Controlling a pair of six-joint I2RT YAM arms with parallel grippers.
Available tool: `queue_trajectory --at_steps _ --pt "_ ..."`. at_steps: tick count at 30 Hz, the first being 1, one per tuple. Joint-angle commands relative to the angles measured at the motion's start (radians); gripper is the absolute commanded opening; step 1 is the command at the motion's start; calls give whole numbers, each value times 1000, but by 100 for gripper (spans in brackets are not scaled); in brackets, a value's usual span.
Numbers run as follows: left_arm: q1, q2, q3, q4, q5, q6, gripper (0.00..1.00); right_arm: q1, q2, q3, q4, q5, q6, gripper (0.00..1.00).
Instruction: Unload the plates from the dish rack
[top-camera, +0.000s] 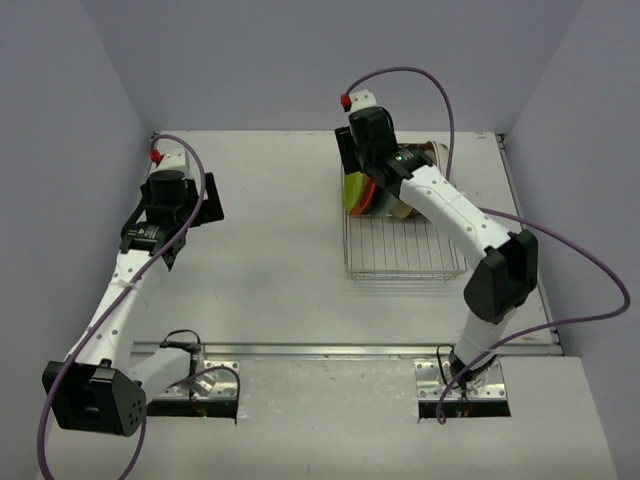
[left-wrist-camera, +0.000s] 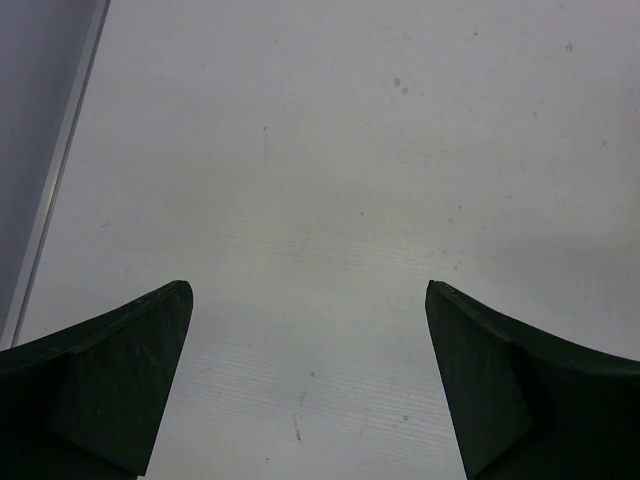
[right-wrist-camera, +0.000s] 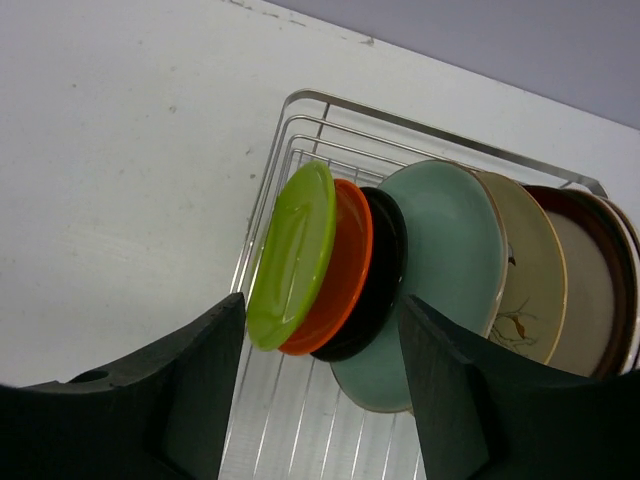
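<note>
The silver wire dish rack (top-camera: 400, 250) stands on the right half of the table; its rim shows in the right wrist view (right-wrist-camera: 300, 110). Several plates stand on edge in its far end: lime green (right-wrist-camera: 290, 255), orange (right-wrist-camera: 335, 275), black (right-wrist-camera: 375, 290), pale teal (right-wrist-camera: 440, 260), cream (right-wrist-camera: 530, 280) and brown-rimmed (right-wrist-camera: 590, 290). From above the green (top-camera: 354, 190), orange, pale teal and cream plates show under the arm. My right gripper (right-wrist-camera: 320, 310) is open, hovering above the green, orange and black plates. My left gripper (left-wrist-camera: 308, 290) is open and empty over bare table at the left.
The near part of the rack (top-camera: 400, 262) holds no plates. The grey enclosure walls (top-camera: 60, 120) close in the table on three sides. A metal rail (top-camera: 350, 350) runs along the table's near edge. Purple cables (top-camera: 590, 290) loop beside the right arm.
</note>
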Motion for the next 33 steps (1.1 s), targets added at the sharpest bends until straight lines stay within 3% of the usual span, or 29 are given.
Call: queue_trajectory --at_steps 1,6,19,30,33 --pt "4 -5 40 40 -54 -26 100 -4 80 105 -29 138 91 60" --pt "4 -4 28 48 -88 -32 100 -4 181 156 -55 152 131 52" --pt "4 15 43 30 -145 -43 100 -6 283 158 -71 161 174 44" --pt "4 21 35 34 -148 -40 100 -7 320 166 -106 165 187 19" --pt "4 27 38 36 -147 -40 100 -7 304 165 -114 181 182 5"
